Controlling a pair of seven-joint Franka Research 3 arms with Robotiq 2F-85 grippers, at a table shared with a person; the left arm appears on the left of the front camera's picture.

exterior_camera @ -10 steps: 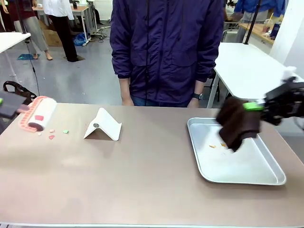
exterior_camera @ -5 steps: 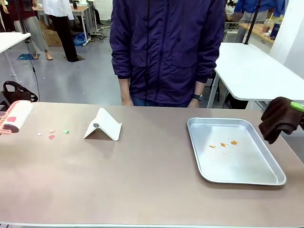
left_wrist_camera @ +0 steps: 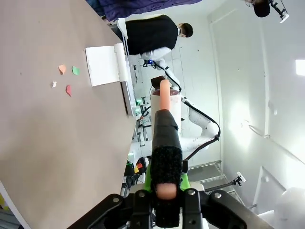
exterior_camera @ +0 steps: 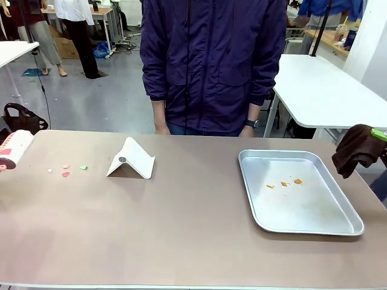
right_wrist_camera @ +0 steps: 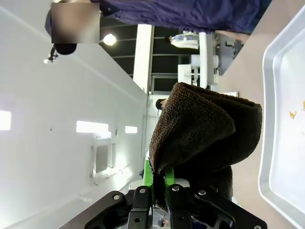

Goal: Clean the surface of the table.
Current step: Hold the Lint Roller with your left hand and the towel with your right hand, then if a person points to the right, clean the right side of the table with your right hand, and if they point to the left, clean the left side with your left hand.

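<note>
Withdrawing to the edges, both arms have been pulled back within the last second: the lint roller (exterior_camera: 14, 151), clamped by its handle in the left tool (left_wrist_camera: 166, 193), has been taken off the left end, and the brown cloth (exterior_camera: 357, 148), pinched in the right tool (right_wrist_camera: 157, 186), has been carried off the metal tray (exterior_camera: 254, 158). The cleaning is judged unfinished. The surface (exterior_camera: 181, 229), spread across the foreground, is seen matte brownish-taupe, with small paper scraps (exterior_camera: 66, 171) left near its left end beside a white folded stand (exterior_camera: 133, 158); orange crumbs (exterior_camera: 284, 183) remain in the tray.
</note>
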